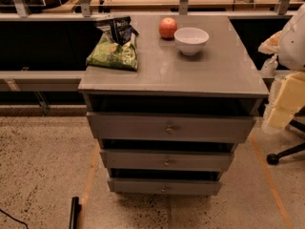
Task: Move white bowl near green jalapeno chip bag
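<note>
The white bowl (191,40) stands upright on the back right part of a grey drawer cabinet (167,78), well to the left of the gripper (269,65), which hangs off the cabinet's right edge at the side of the view, at the end of a pale arm (291,42). The gripper is spread wide open, and it touches none of the things on the top. Just beyond the bowl from the gripper, a little further back, sits a red-orange apple (167,27), close to the bowl's rim but apart from it. Further left still, at the side of the cabinet far from the gripper, lies the green jalapeno chip bag (114,46), crinkled, its dark top pointing towards the back. The print on it is too small to read. A stretch of bare grey top separates the bag from the bowl. Below the top, three drawers step outward, each with a small round knob (169,129). A chair wheel (272,159) rests on the speckled floor (43,175) below the gripper.
</note>
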